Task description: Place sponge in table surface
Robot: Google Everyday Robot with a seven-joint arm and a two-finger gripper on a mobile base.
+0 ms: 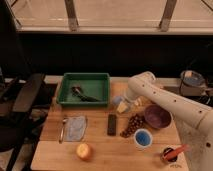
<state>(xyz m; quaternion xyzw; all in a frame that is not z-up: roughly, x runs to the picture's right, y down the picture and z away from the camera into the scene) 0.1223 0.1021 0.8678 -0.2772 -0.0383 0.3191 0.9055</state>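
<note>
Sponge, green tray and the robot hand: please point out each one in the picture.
sponge (121,106): camera view, on its yellowish face.
green tray (85,76): camera view, on its far rim.
hand (125,102): camera view, at the arm's tip, over the sponge.

One gripper (121,104), one sponge (121,107), one tray (66,85), one apple (83,150).

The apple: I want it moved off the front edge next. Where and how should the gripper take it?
Grip the apple across its round middle, from straight above: it sits alone on the table, with bare wood all round. The gripper is far back now, beside the sponge near the tray.
</note>
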